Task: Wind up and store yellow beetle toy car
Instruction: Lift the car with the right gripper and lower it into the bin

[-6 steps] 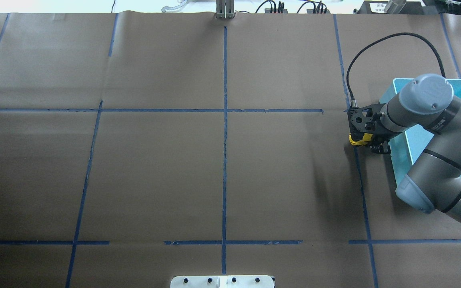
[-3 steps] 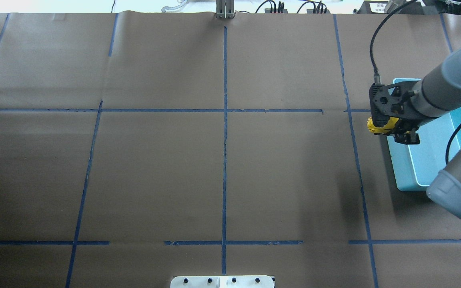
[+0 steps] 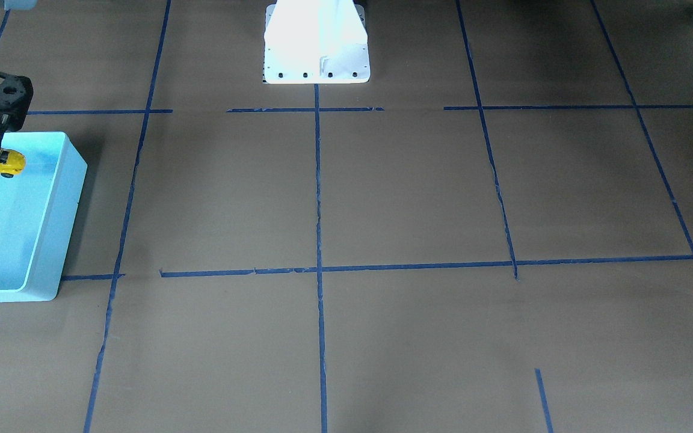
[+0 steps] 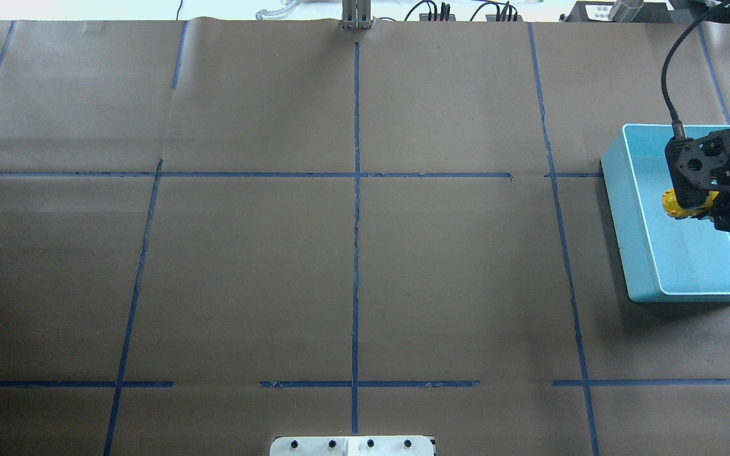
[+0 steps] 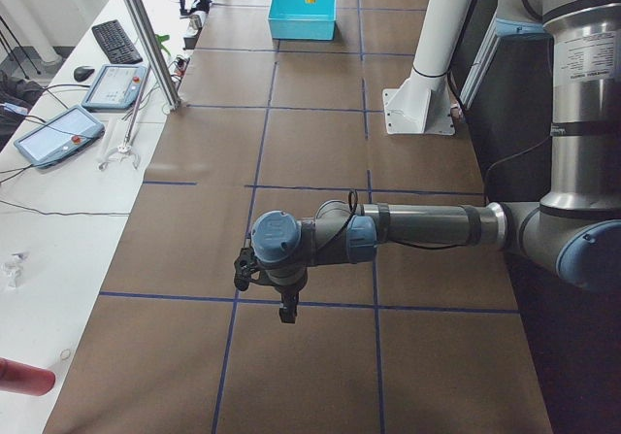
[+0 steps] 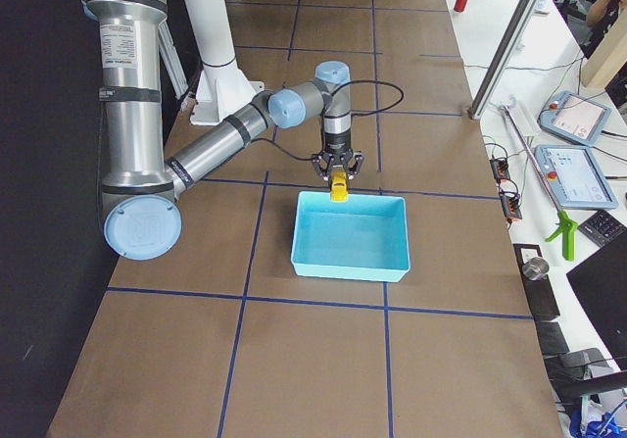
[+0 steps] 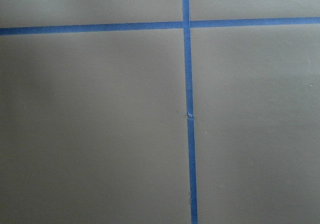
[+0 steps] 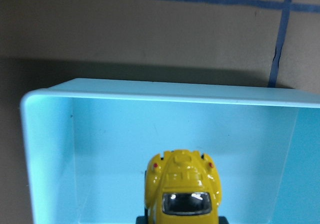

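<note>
Over the light blue bin (image 4: 621, 228), jaws of the right gripper (image 4: 710, 209) pinched the yellow beetle toy car (image 4: 672, 204); the left gripper (image 5: 288, 314) was empty, but whether it was open or closed could not be told.

Table covered in brown paper (image 4: 244, 272), gridded with blue tape lines (image 4: 356, 253). White side bench (image 5: 49, 250) carries a keyboard (image 5: 114, 41) and two tablets (image 5: 56, 133).

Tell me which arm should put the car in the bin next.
Right. The right gripper holds the car over the bin, so it likely only needs to lower and release. The left gripper hangs far down the table from both.
</note>
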Motion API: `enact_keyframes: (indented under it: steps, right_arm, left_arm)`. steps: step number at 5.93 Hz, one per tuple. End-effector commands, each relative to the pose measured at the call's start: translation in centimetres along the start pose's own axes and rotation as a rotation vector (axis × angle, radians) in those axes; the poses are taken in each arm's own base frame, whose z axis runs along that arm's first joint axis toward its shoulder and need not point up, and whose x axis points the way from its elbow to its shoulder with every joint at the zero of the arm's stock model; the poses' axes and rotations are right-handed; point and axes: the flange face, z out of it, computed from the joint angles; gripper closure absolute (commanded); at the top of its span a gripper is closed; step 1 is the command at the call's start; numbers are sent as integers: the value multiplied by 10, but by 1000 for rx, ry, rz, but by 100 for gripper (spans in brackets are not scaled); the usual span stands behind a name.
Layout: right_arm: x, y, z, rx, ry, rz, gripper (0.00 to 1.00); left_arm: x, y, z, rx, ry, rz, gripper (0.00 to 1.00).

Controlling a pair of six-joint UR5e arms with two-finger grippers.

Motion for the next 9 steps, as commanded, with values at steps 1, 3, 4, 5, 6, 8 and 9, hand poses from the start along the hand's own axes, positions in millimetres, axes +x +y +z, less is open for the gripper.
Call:
enact_keyframes:
  steps: [1, 3, 4, 5, 6, 8, 9]
  right_arm:
    - [13, 25, 83, 16, 14, -10, 100]
    - [15, 38, 127, 61, 2, -15, 100]
    - [14, 40, 132, 56, -6, -5, 99]
    - [14, 40, 132, 58, -6, -4, 96]
    - [14, 40, 132, 57, -8, -3, 87]
    - [15, 38, 131, 62, -5, -5, 59]
    - [13, 37, 131, 73, -15, -2, 33]
  left_arm:
    - [1, 0, 0, -1, 0, 1, 0]
    - [-4, 1, 3, -6, 1, -8, 0]
    - [-4, 2, 4, -8, 1, -10, 0]
    - [-2, 1, 2, -5, 2, -7, 0]
    - [0, 1, 0, -1, 2, -2, 0]
    - [1, 0, -1, 2, 1, 0, 0]
    - [1, 0, -1, 2, 1, 0, 0]
